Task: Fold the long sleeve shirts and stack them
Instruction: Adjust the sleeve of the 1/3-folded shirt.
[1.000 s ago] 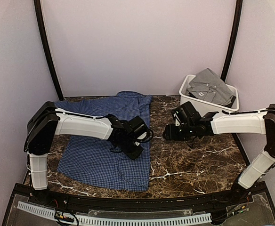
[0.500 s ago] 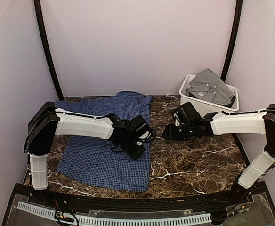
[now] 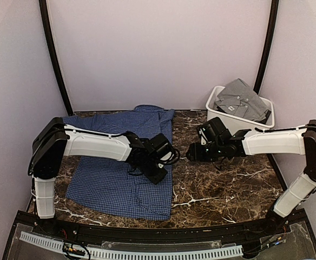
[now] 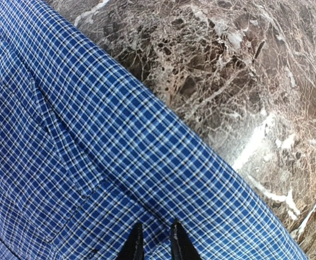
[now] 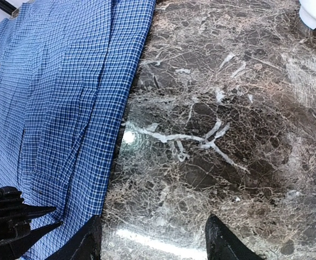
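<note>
**Figure.** The blue checked shirt (image 3: pixel 112 173) lies spread flat on the left half of the desk (image 3: pixel 228 184). The grey shirt (image 3: pixel 242 97) sits bundled in the white bin (image 3: pixel 216 108) at the far right.

The left tool (image 4: pixel 155 245) is down on the blue shirt near its right edge. Its tips are nearly together with a narrow strip of cloth between them; whether that cloth is truly clamped cannot be told. The right tool (image 5: pixel 153 238) hangs over bare desk just beside the same edge, tips well apart and holding nothing.

Likely risks:
- (a) A shallow pinch may catch only the top layer, or slip, so a lift would leave the fold crooked.
- (b) With one tool alone gripping, the loose cloth could drag and bunch rather than fold over.
- (c) The two tools are near each other and could collide if both reach for that edge.
</note>
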Available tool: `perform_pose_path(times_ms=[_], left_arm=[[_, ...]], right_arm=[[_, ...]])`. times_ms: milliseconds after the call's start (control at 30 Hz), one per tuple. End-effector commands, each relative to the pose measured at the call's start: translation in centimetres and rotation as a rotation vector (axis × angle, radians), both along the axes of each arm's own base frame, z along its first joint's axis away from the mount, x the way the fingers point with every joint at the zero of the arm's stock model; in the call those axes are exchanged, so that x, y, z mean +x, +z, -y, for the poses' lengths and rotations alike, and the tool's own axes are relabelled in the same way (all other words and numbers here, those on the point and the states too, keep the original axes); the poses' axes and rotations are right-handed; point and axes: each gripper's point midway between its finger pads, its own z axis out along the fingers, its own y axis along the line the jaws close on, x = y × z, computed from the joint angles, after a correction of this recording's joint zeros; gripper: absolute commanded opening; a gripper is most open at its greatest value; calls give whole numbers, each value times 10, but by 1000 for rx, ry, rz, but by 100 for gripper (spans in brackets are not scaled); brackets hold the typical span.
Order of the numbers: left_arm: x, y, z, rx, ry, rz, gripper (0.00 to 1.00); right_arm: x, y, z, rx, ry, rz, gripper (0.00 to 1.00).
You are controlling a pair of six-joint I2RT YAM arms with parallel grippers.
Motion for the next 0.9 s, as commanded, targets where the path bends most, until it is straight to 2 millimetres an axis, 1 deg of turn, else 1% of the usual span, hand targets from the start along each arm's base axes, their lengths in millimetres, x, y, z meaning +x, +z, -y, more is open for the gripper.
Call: perform_pose_path(times_ms=[0, 200, 367, 500, 700, 767, 867], left_arm=[[-2, -3, -2, 13, -2, -4, 18], [-4, -7, -3, 13, -2, -14, 20], [-3, -10, -5, 21, 2, -4, 19], [-3, -14, -7, 25, 0, -3, 14], [-2, -10, -5, 24, -7, 9, 3], [-1, -6, -4, 15, -11, 15, 0], [-2, 5, -3, -1, -22, 15, 0]], right_arm=[[2, 7, -2, 28, 4, 26, 62], [2, 7, -2, 27, 5, 26, 62], [3, 7, -3, 28, 8, 27, 62], [3, 8, -3, 28, 9, 27, 62], [4, 9, -3, 27, 9, 30, 62], [3, 9, -3, 27, 9, 29, 62], [3, 9, -2, 26, 6, 30, 62]])
